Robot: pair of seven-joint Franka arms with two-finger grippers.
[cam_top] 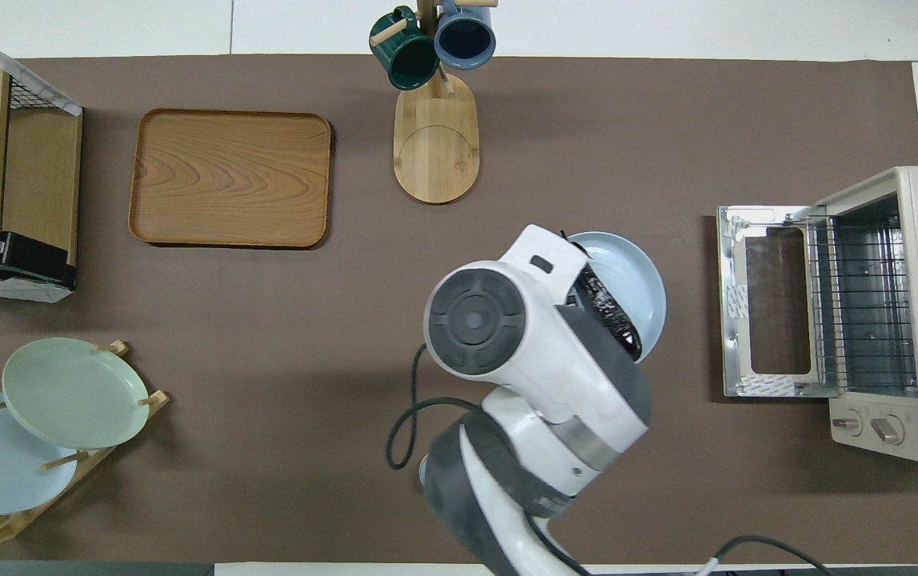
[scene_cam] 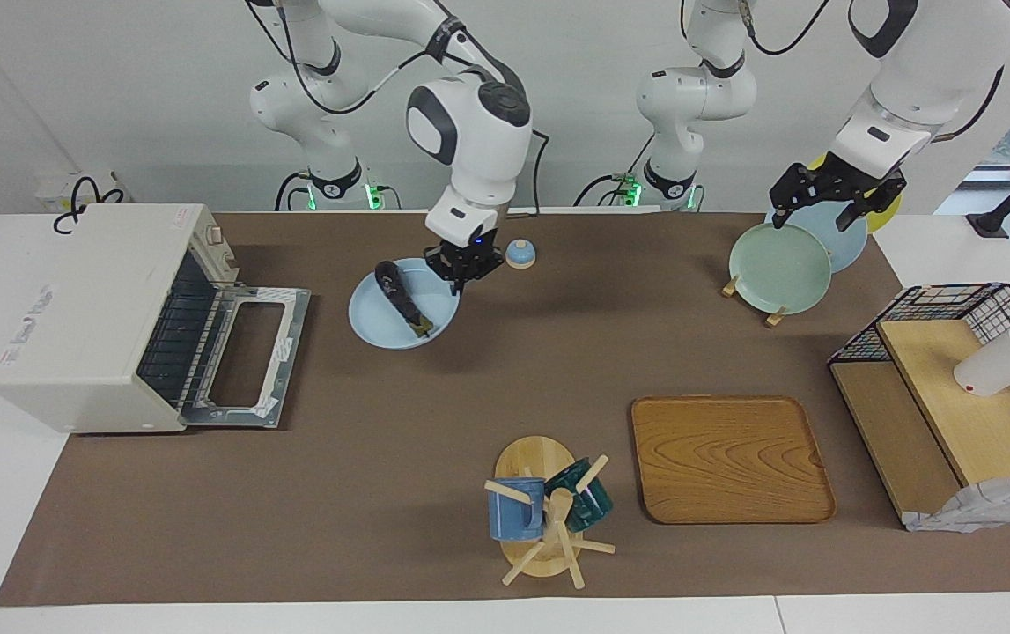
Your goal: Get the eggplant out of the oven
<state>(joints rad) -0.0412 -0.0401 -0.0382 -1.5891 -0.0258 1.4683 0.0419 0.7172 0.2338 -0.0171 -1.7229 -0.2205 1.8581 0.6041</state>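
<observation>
The dark purple eggplant (scene_cam: 401, 298) (cam_top: 611, 308) lies on a light blue plate (scene_cam: 381, 330) (cam_top: 635, 268). My right gripper (scene_cam: 463, 271) is shut on that plate's rim and holds it up over the brown mat, between the oven and the small bell. The off-white oven (scene_cam: 73, 317) (cam_top: 907, 304) stands at the right arm's end of the table. Its door (scene_cam: 249, 361) is folded down, and only its bare wire rack shows inside. My left gripper (scene_cam: 811, 216) waits open above the plate rack.
A green plate (scene_cam: 779, 267) and a blue plate stand in the rack. A blue bell (scene_cam: 519, 254) sits beside the held plate. Farther from the robots are a mug tree (scene_cam: 549, 511) and a wooden tray (scene_cam: 729, 458). A wire basket (scene_cam: 954, 396) stands at the left arm's end.
</observation>
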